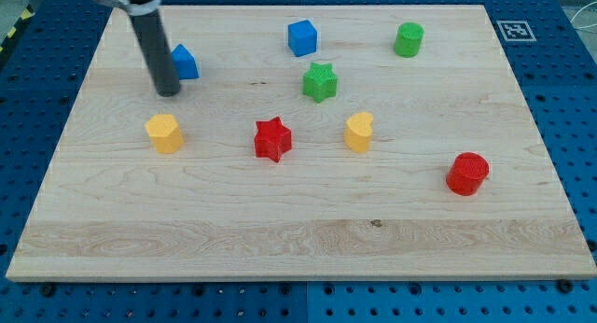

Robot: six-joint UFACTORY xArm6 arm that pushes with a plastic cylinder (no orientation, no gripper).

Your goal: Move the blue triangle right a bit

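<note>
Tip (167, 91) touching blue triangle's (186, 63) left

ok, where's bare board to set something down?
Free: the whole bottom strip of the wooden board, below the red star and red cylinder. Crowded: top left, my tip beside the blue triangle.

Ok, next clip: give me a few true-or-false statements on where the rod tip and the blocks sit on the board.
1. My tip is at the blue triangle's left side in the view. True.
2. The red star lies between two yellow blocks. True: yellow hexagon left, yellow heart right.
3. The green star sits above the blue cube. False: it sits below it.
4. The red cylinder is near the view's top left. False: lower right.
</note>
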